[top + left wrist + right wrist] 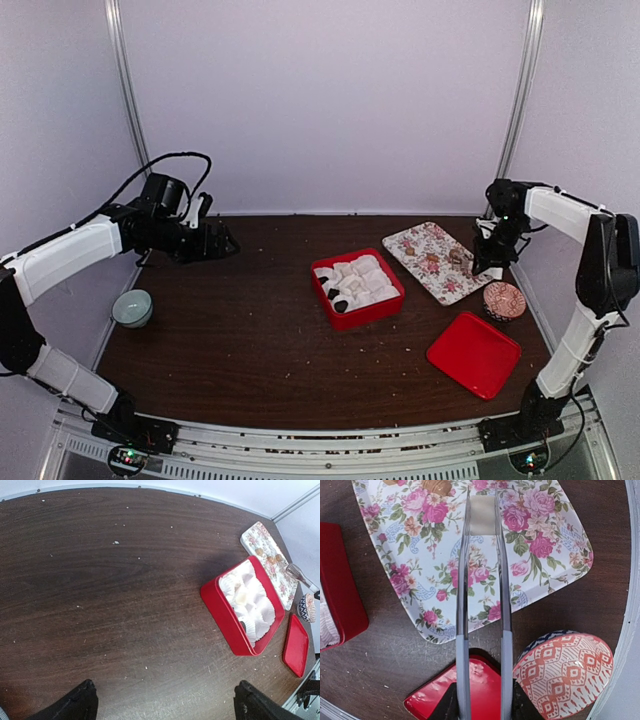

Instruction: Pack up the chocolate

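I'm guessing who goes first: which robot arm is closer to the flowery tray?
Right. The right gripper, holding tongs, hangs over the floral tray's right edge; the left gripper is far off, at the table's back left.

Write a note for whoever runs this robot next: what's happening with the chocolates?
Left gripper: open, empty, off to the far left.
Right gripper: shut on tongs, tips holding a pale chocolate over the floral tray.
Done: a few dark chocolates sit in paper cups in the red box.
Left: move the tan chocolates off the tray into the empty-looking cups; red lid lies off.
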Robot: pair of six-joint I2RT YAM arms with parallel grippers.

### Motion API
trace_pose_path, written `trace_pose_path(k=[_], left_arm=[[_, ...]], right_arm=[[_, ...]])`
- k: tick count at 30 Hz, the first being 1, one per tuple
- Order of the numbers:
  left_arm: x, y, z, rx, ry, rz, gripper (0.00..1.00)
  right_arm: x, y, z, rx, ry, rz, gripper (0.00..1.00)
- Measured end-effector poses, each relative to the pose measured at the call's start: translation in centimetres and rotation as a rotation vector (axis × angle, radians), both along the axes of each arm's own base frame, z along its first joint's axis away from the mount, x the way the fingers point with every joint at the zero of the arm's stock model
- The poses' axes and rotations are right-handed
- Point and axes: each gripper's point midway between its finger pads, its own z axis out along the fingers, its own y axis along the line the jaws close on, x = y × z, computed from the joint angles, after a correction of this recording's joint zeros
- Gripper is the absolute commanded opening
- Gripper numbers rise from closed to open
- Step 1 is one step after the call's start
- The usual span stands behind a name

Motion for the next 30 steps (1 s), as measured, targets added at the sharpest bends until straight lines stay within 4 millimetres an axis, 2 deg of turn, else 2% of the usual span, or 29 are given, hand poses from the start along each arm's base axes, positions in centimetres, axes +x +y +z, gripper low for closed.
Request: trace_pose_path(k=[6,13,16,20,24,30], left_arm=[[-0.5,0.1,-0.1,-0.006,-0.001,-0.004,0.98],[-1.6,0.3,-0.1,-0.021,-0.009,-0.014,0.98],[-2.0,0.3,-0.1,-0.027,-0.011,-0.018,0.98],[-2.4,0.3,-0.2,-0.035,-0.006,-0.024,0.98],[-2.4,0.2,-0.2,-0.038,-0.005,-0.024,0.98],[-2.4,0.2,-0.2,-0.041,-0.002,-0.023,0.98]], right_arm=[[-1.8,1.6,3.3,0.049,-0.085,0.024,0.25],[-4.6,7.8,6.8,0.145,-0.166,0.192,0.25],[-5.8,10.2,7.7,0.18,-0.181,0.269,0.25],[-7.3,13.2,7.6,0.21,-0.162,0.368,0.25],[-8.5,15.3,6.9,0.226,-0.127,0.438,0.25],[-9.7,17.5,4.2,0.213,-0.027,0.527,0.25]])
